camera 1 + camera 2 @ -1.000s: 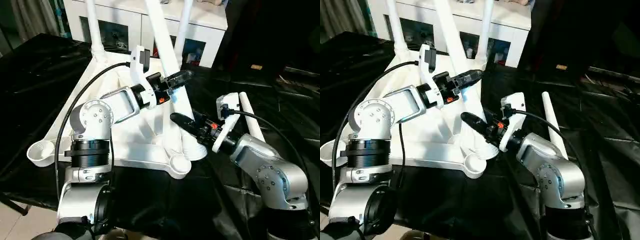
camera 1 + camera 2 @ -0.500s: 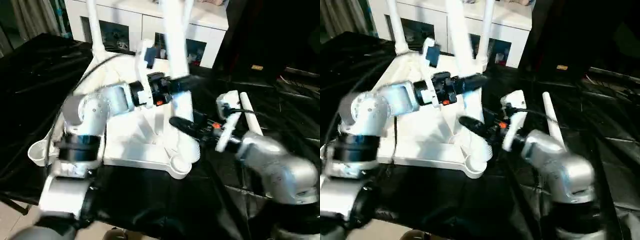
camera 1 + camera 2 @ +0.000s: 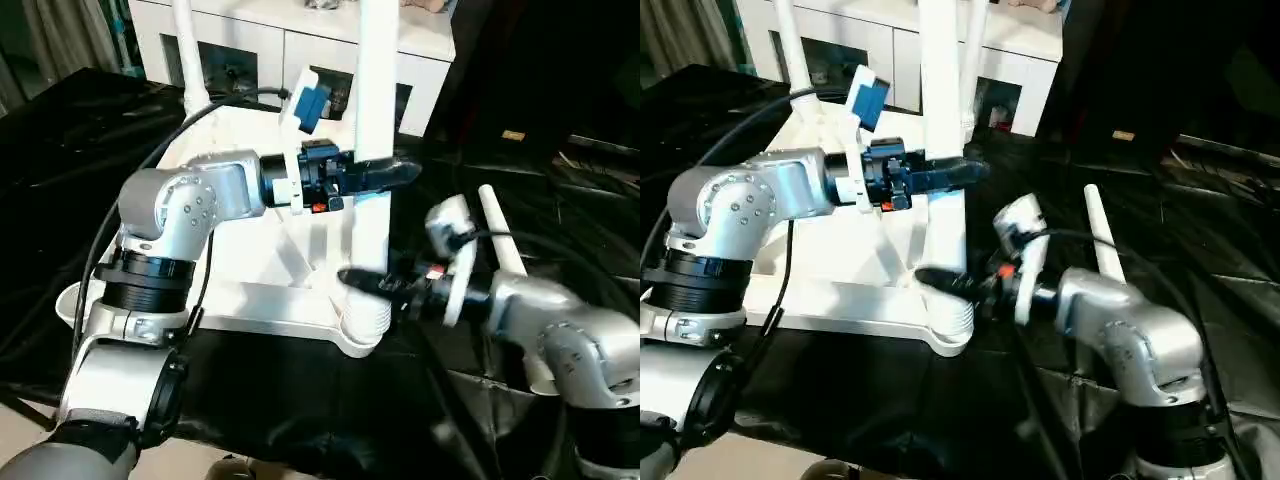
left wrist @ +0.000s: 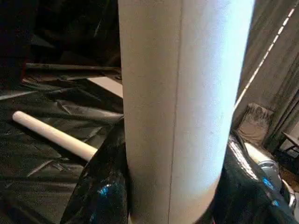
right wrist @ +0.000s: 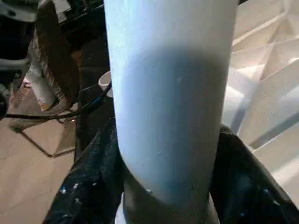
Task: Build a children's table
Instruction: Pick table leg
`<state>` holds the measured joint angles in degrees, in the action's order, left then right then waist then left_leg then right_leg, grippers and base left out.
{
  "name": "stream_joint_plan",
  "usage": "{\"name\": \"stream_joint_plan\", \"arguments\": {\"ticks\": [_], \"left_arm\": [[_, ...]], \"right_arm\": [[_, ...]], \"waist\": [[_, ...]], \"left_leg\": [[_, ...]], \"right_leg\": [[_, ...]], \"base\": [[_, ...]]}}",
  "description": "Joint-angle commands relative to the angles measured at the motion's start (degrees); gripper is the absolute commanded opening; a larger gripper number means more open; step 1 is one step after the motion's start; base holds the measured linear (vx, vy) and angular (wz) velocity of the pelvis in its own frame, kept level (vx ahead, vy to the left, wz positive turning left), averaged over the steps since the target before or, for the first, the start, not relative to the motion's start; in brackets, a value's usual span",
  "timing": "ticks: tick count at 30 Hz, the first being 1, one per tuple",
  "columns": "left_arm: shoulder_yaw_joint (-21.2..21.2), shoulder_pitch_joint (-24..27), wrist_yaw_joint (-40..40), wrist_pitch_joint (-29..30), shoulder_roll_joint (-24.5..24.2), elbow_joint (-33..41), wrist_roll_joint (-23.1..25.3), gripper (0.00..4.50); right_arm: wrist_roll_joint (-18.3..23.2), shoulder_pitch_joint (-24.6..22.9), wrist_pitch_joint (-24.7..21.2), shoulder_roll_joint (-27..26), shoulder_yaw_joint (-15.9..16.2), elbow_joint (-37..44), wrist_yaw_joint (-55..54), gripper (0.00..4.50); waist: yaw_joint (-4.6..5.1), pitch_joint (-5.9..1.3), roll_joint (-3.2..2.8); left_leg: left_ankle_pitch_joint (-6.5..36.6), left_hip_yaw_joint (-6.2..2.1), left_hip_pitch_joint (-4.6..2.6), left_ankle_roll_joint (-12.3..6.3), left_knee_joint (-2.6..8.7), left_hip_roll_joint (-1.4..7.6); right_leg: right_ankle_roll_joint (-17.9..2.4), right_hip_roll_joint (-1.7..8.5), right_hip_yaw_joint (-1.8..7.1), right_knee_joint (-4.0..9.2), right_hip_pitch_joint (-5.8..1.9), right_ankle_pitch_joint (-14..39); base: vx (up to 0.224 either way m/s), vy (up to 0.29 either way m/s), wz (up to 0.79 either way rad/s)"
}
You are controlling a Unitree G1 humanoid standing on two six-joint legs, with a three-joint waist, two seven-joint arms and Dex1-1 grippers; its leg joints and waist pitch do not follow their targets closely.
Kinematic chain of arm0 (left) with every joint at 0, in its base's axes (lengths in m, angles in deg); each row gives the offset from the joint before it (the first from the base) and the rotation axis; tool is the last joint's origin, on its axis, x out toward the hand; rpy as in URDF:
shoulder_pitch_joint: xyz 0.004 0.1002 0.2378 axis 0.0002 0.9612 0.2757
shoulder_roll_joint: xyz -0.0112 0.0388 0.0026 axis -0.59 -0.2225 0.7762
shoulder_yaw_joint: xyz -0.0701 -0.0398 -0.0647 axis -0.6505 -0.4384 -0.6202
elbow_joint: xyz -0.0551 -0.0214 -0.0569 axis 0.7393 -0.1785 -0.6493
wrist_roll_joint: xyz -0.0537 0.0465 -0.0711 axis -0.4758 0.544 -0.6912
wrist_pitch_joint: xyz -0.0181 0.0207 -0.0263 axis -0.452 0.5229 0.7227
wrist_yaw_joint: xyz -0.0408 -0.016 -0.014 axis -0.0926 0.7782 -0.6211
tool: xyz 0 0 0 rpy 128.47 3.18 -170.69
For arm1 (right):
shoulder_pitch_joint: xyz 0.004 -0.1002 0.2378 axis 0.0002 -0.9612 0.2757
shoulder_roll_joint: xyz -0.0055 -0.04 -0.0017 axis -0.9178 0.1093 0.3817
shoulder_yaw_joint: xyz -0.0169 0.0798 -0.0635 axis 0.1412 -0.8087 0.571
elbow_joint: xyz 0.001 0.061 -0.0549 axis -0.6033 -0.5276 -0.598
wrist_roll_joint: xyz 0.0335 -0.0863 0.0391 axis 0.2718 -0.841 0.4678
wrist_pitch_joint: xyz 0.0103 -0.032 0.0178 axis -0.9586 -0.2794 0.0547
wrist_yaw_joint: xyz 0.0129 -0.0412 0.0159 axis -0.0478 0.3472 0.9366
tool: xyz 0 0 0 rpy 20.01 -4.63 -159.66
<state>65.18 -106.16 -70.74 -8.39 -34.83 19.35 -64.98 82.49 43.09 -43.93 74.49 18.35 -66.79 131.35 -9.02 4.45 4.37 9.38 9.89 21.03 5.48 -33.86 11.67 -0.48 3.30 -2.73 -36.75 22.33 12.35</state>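
Upside down on the black-draped table (image 3: 60, 150) lies the children's table top (image 3: 255, 260), ribbed underside up, with two legs (image 3: 185, 50) already standing in its far corner sockets. A third leg (image 3: 375, 120) now stands close to upright in the near corner socket (image 3: 365, 320), which faces the robot's right side. Both pincers are around this leg: the left pincer (image 3: 385, 175) grasps it partway up its shaft, black fingers wrapped either side, and the right pincer (image 3: 365, 282) stands loosely around it low down, just above the socket. In both wrist views the white tube sits between the dark fingers. A fourth leg (image 3: 500, 240) lies loose on the black cloth beyond the right forearm, well apart from the top.

The step in hand looks like seating the leg — and I cannot tell whether it is fully home. The likely trouble is a skewed push: if the two pincers press along slightly different lines, the leg could jam crooked in the socket, or the light plastic top could slide or tip on the slippery cloth. Letting go too soon might let a half-seated leg lean over.
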Motion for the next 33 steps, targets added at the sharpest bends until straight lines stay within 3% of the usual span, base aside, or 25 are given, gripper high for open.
{"name": "stream_joint_plan", "arguments": {"ticks": [1, 18, 19, 23, 24, 29, 30, 33], "left_arm": [[0.07, -1.38, -1.16, -0.51, 0.06, 0.84, -1.31, 1.81], [4.28, 1.50, -3.94, -6.74, -0.93, 3.18, 3.21, 1.80], [3.62, 1.43, -3.31, -6.18, -0.38, 2.88, 2.54, 2.36], [1.79, 1.19, -1.31, -5.90, 0.92, 2.03, 1.57, 2.57], [2.01, 1.27, -1.48, -6.07, 0.76, 2.17, 1.78, 2.80], [2.84, 1.63, -2.24, -5.09, -0.20, 2.71, 1.84, 2.85], [2.91, 1.61, -2.38, -3.90, -0.50, 2.64, 1.49, 2.54], [1.12, 0.76, -0.28, -2.97, 0.36, 1.29, 0.92, 2.44]], "right_arm": [[-0.30, -0.71, -0.61, 1.07, -0.26, -0.12, 0.14, 2.08], [-0.35, 0.10, 1.35, 0.53, 0.10, -0.96, -0.88, 1.90], [-0.36, 0.17, 1.55, 0.46, 0.05, -1.12, -1.05, 1.90], [-0.51, 0.40, 1.87, 0.20, -0.02, -1.48, -1.36, 1.90], [-0.57, 0.44, 1.92, 0.11, 0.00, -1.53, -1.42, 1.90], [-0.83, 0.65, 2.20, -0.01, 0.23, -1.79, -1.53, 1.89], [-0.96, 0.71, 2.30, 0.04, 0.34, -1.82, -1.56, 1.89], [-1.04, 0.87, 2.58, 0.24, 0.39, -1.78, -1.77, 1.89]], "waist": [[-0.26, -4.73, -0.82], [-0.70, -4.74, -0.50], [-0.72, -4.77, -0.44], [-0.75, -4.73, -0.39], [-0.79, -4.75, -0.50], [-0.75, -4.77, -0.55], [-0.71, -4.79, -0.57], [-0.70, -4.75, -0.56]], "left_leg": [[6.96, -0.38, -0.61, 1.82, 3.52, 1.17], [6.53, -0.31, -0.59, 1.95, 3.51, 1.26], [6.47, -0.29, -0.57, 1.92, 3.49, 1.21], [6.67, -0.33, -0.54, 1.89, 3.46, 1.24], [6.59, -0.32, -0.57, 1.81, 3.44, 1.21], [6.44, -0.31, -0.57, 1.81, 3.44, 1.18], [6.51, -0.31, -0.59, 1.90, 3.43, 1.17], [6.82, -0.34, -0.56, 2.01, 3.46, 1.18]], "right_leg": [[-10.97, 4.35, 2.46, 3.87, -3.36, 0.85], [-10.28, 4.40, 2.49, 3.79, -3.21, 1.18], [-10.24, 4.42, 2.51, 3.76, -3.28, 1.40], [-10.07, 4.50, 2.50, 3.85, -3.22, 2.44], [-10.04, 4.46, 2.52, 3.87, -3.21, 2.50], [-9.91, 4.36, 2.50, 3.81, -3.15, 1.91], [-9.96, 4.32, 2.49, 3.75, -3.16, 1.88], [-9.92, 4.35, 2.49, 3.82, -3.20, 2.43]], "base": [[0.000, 0.000, 0.00], [0.000, 0.000, 0.00], [0.000, 0.000, 0.00], [0.000, 0.000, 0.00], [0.000, 0.000, 0.00], [0.000, 0.000, 0.00], [0.000, 0.000, 0.00], [0.000, 0.000, 0.00]]}}
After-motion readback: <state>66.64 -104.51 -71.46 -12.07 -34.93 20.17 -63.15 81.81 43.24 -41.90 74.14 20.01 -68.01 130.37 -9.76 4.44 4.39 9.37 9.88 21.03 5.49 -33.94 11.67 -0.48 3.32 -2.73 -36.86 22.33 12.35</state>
